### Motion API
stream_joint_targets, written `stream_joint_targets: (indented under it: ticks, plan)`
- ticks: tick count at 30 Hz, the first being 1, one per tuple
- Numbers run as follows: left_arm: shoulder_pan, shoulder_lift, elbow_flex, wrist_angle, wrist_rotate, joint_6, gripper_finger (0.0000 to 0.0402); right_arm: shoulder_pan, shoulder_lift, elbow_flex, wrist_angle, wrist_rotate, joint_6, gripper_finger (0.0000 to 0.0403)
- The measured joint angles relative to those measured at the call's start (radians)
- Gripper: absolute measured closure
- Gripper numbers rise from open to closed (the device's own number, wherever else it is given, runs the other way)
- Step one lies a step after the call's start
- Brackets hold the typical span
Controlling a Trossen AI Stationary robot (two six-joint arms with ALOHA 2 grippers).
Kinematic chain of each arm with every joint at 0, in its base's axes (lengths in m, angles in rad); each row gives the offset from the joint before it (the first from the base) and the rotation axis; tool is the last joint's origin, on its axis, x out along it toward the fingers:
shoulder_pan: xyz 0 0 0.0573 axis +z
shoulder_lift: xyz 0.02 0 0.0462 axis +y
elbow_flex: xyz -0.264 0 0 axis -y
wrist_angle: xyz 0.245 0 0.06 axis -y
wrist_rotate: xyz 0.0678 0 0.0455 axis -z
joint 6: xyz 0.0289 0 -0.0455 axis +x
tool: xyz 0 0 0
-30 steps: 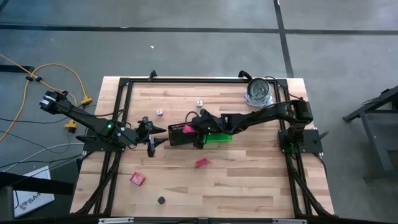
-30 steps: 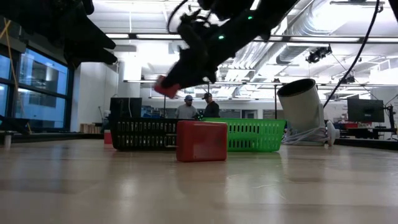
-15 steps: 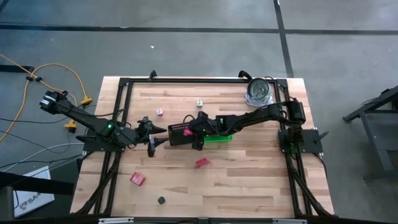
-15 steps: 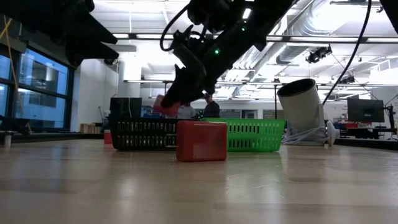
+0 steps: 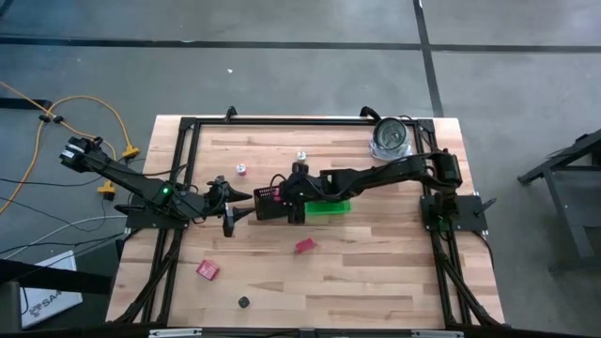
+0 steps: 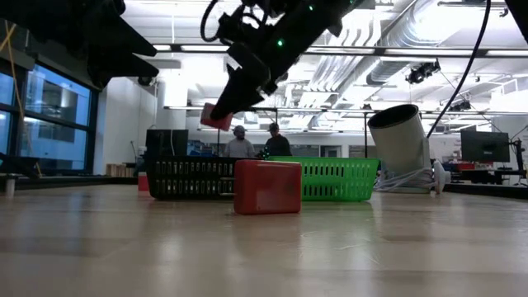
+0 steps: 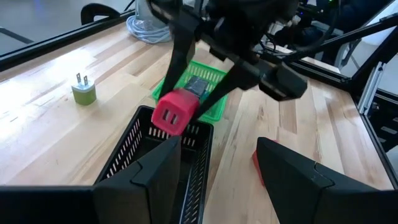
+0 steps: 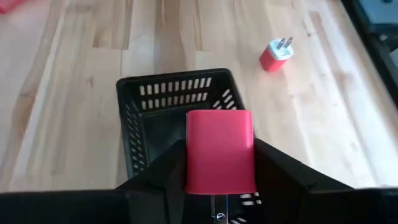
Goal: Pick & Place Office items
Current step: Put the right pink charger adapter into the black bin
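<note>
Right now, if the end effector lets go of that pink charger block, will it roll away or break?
The pink charger block looks boxy and flat-sided, so probably no rolling. It hangs over the black mesh tray, so it would likely drop inside. It seems hard plastic, probably sturdy.

We see table: pale wood, smooth | black tray: slotted matt plastic | red block: smooth plastic, slight sheen.

Two matte black jointed arms are showing small green indicator lights near their wrists; the left arm and right arm are trailing thin black cables, each ending in angular, wedge-shaped black jaws.
</note>
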Motion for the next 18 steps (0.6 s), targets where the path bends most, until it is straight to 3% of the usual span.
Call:
stream_joint_targets:
  ticks: [5, 12, 18]
  plan:
    - [0.0, 0.0, 0.0, 0.0, 0.0, 0.0, 0.0198, -0.001, 0.004, 0.008, -0.075, 0.005, -0.022, 0.0254]
    - [0.0, 0.0, 0.0, 0.005, -0.001, 0.0, 0.0198, -0.013, 0.074, 0.011, -0.055, -0.074, -0.003, 0.0254]
    - [0.0, 0.0, 0.0, 0.025, -0.001, 0.0, 0.0198, -0.017, 0.081, 0.012, -0.065, -0.075, 0.012, 0.0254]
